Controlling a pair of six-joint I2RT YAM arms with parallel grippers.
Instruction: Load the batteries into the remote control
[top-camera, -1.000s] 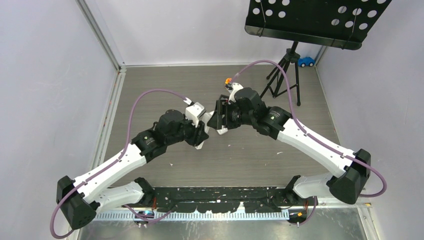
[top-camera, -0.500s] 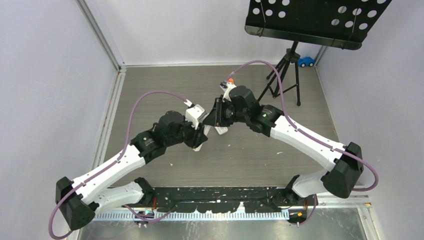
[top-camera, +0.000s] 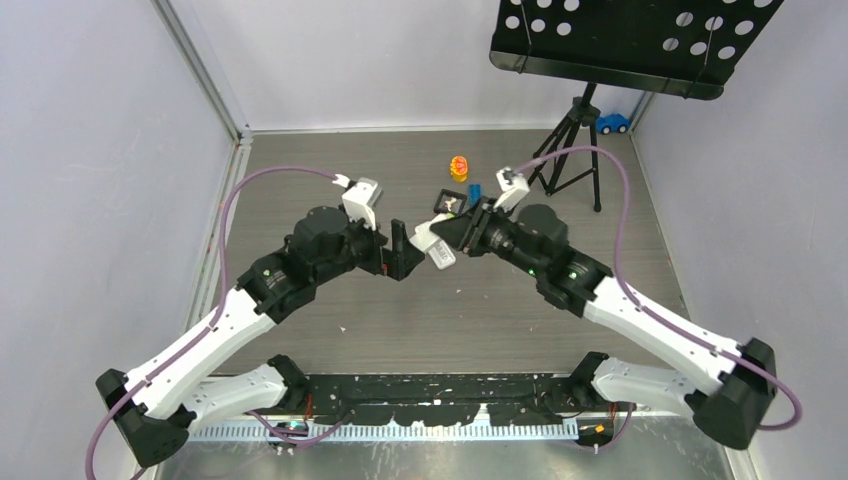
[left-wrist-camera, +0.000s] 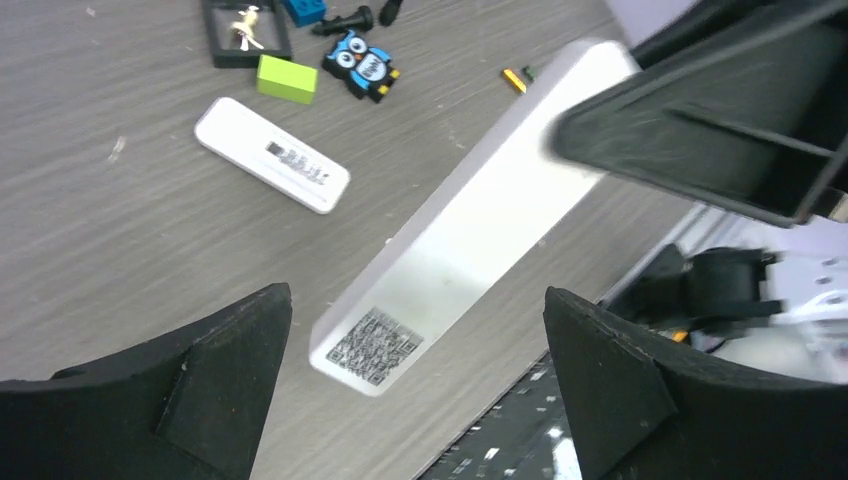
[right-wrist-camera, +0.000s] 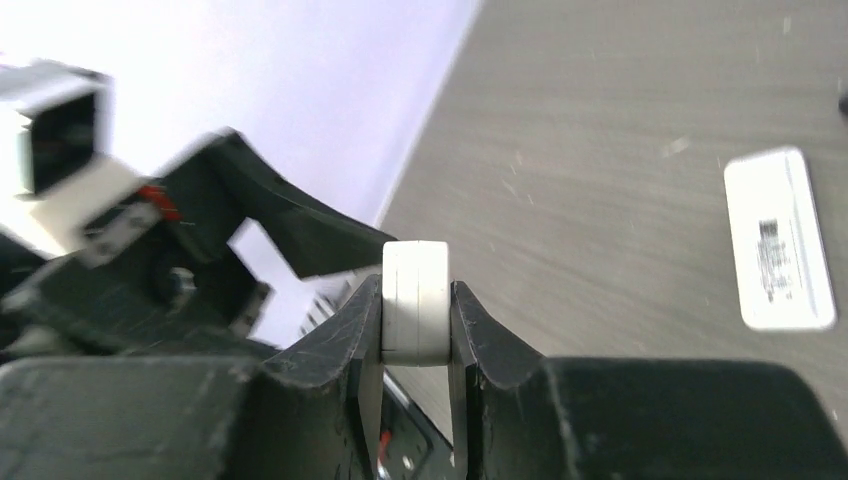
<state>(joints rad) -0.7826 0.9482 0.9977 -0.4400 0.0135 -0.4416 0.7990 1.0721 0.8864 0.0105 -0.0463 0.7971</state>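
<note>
Released: my left jaws gape empty; my right jaws alone pinch the remote (left-wrist-camera: 470, 220) by one end; it could pivot loose.

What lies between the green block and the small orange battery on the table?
The blue owl toy lies between the green block and the battery, nearer the block; the left wrist view shows it.

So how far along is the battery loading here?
Done: the remote control is off the table, clamped by its edges in the right gripper's jaws. In hand: only that hold; the left gripper stands open near it, holding nothing. Left: nearly everything. What looks like a small orange battery lies on the table, and the remote's visible side shows no open recess and no battery in it.
</note>
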